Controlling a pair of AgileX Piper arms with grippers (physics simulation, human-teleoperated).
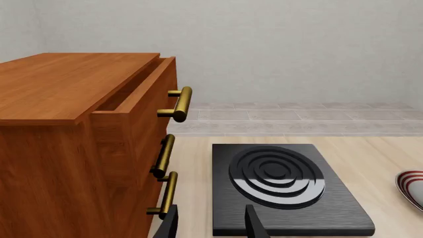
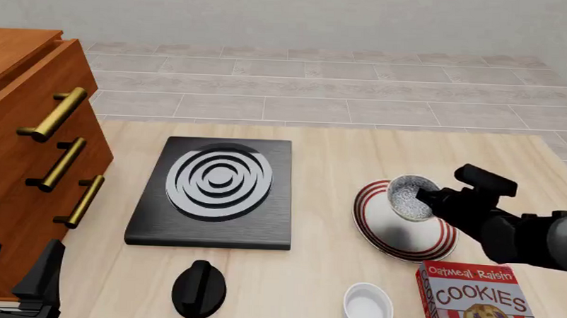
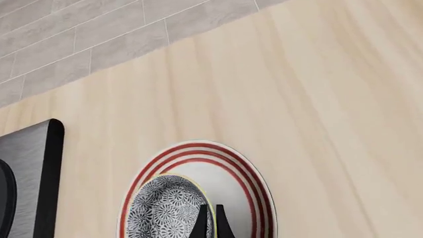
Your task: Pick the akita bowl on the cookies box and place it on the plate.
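the right gripper (image 3: 209, 220) has its 2 fingers pinched narrowly over the rim of the akita bowl (image 2: 411, 197), so the bowl lies directly at the fingertips, its near wall between them. in the front view the bowl hangs tilted over the far part of the plate (image 2: 404, 232); whether it touches the plate i cannot tell. the wrist view shows it inside the red rings, off-centre. the coming move, as i judge it, is a short lowering and levelling toward the plate's middle before letting go. the cookies box (image 2: 476, 301) sits near the plate, on the robot's side, with nothing on top. the left gripper (image 1: 210, 223) is well apart, fingers spread wide and empty, by the wooden drawer cabinet (image 2: 24, 157). the black stove (image 2: 216, 192), a black knob (image 2: 200, 289) and a white ramekin (image 2: 368, 307) stay clear of the path.
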